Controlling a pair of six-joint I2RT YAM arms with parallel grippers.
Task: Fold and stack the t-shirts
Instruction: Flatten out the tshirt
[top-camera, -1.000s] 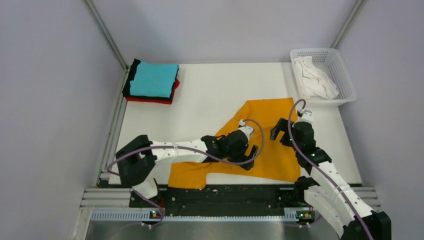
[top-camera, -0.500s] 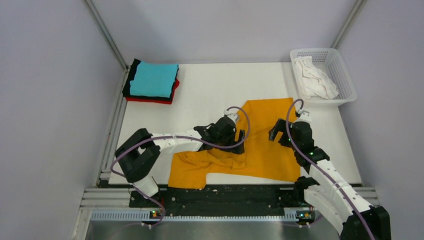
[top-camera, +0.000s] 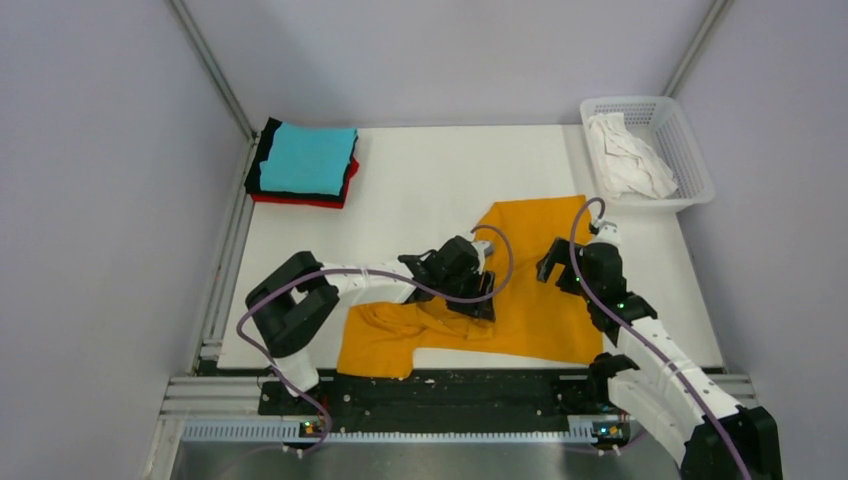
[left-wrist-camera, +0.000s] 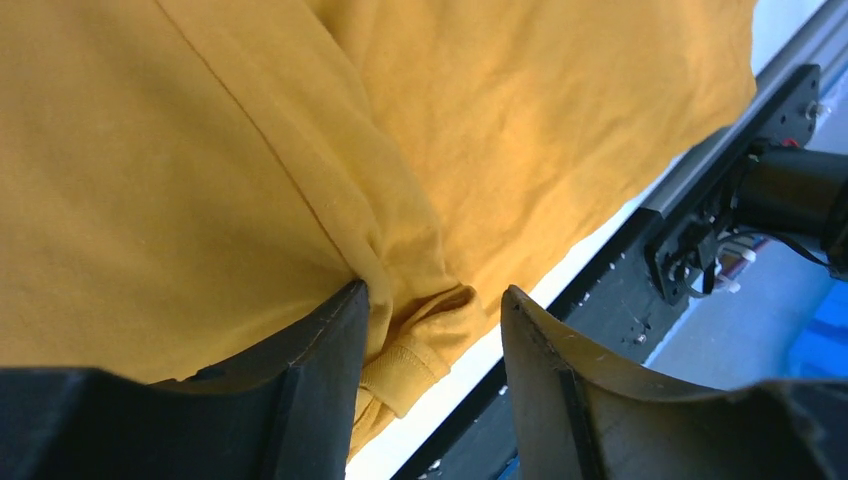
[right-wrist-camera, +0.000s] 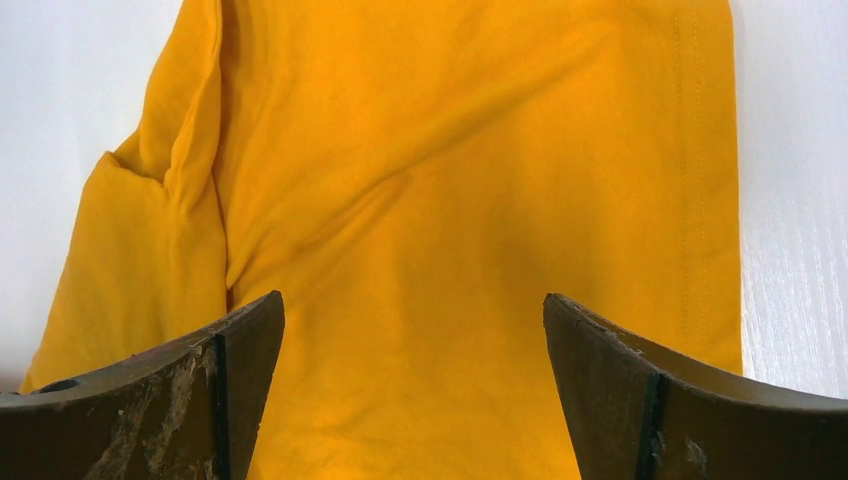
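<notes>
White table (top-camera: 430, 170), orange-yellow t-shirt (top-camera: 530, 310), folded stack (top-camera: 305, 160), basket (top-camera: 693, 170) seemingly at its edge

I work on a white bench (top-camera: 430, 180) boxed in by plain grey walls (top-camera: 100, 220) on three sides, with slim metal posts (top-camera: 212, 72) at the back corners. Along my near edge runs a ribbed aluminium rail (top-camera: 450, 430). The light is soft and even.

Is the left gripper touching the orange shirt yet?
Touching. The left wrist view shows a bunched fold of the orange-yellow t-shirt pressed against one finger of the left gripper, with a slim gap at the other finger.
</notes>
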